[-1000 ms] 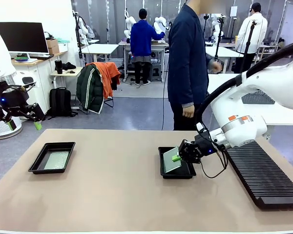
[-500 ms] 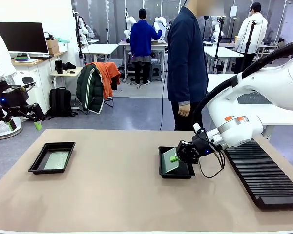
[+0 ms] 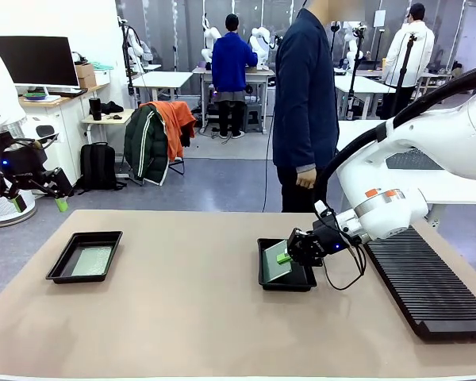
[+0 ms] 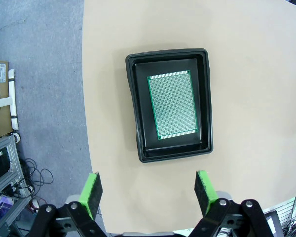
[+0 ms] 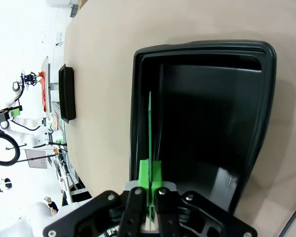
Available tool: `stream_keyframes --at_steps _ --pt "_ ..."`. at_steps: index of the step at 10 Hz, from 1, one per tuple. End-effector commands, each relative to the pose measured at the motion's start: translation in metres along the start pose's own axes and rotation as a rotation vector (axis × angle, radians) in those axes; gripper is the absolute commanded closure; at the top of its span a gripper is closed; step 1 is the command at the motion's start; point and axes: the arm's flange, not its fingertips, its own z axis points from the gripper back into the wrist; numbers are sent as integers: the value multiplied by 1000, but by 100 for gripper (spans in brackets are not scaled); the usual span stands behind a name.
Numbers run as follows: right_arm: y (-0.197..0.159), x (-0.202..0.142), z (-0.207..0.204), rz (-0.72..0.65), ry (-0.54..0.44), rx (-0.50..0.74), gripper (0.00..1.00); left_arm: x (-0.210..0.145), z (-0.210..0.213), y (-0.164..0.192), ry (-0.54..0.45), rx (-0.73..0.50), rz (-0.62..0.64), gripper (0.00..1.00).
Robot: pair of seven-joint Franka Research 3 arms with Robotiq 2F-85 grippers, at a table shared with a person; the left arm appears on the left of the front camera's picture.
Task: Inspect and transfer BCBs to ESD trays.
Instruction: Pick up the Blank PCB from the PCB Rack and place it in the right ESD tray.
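Starting at the left, the left gripper (image 4: 148, 190) hangs with jaws spread wide and empty, well above one shallow black plastic ESD tray (image 4: 135, 103) where a thin speckled pale green BCB (image 4: 172, 104) lies flat. Toward the middle, the right gripper (image 3: 285, 257) pinches a second pale green board (image 5: 150, 118) by its edge, tilted over the other black tray (image 3: 263, 274). This board's long axis runs straight out from the fingers along the tray's length, so it probably needs laying flat.

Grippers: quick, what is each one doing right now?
Left gripper: open, empty, above a tray with a board.
Right gripper: shut on a board, over the other tray.
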Motion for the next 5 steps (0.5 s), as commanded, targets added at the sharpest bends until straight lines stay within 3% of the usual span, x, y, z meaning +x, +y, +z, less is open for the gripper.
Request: stream_keyframes --at_steps 1,3,5 --pt "0 -2 1 -1 1 3 97 -2 -2 0 -7 1 -4 0" --pt "0 0 0 0 0 0 97 -2 -2 0 -7 1 -4 0" --pt "7 3 6 -24 -17 -70 78 -2 -2 0 -7 1 -4 0"
